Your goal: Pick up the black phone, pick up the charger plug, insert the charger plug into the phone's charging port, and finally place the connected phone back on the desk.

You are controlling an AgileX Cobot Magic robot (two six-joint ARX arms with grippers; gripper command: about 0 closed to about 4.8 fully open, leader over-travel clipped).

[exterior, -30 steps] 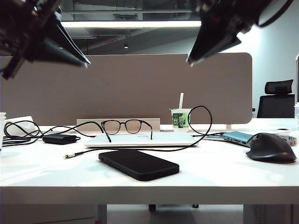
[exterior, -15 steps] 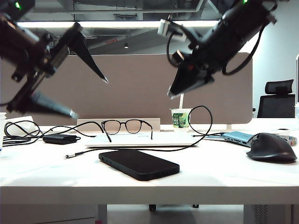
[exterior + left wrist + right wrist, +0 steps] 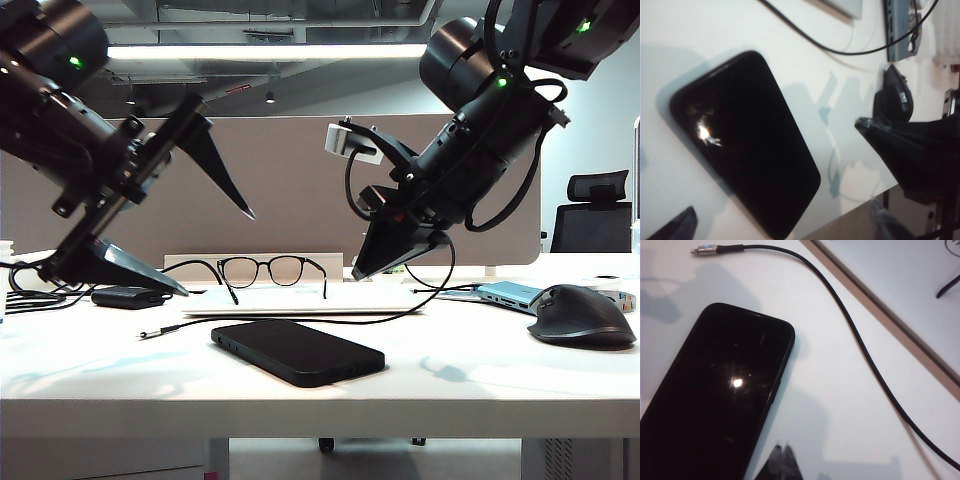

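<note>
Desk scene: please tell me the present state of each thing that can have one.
black phone: flat on the desk, screen dark, unplugged
charger plug: lying on the desk, free, apart from the phone
left gripper: open, empty, above the desk
right gripper: shut, empty, above the desk
glasses: unfolded, resting on the closed laptop

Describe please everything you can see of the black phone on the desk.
The black phone is a flat, matte black slab with rounded corners and a dark, blank screen that reflects a ceiling light. It lies flat, screen up, on the white desk, set at an angle to the front edge, with small openings on its near short edge. The thin black cable runs behind it without touching it. Neither the left gripper nor the right gripper touches it.
</note>
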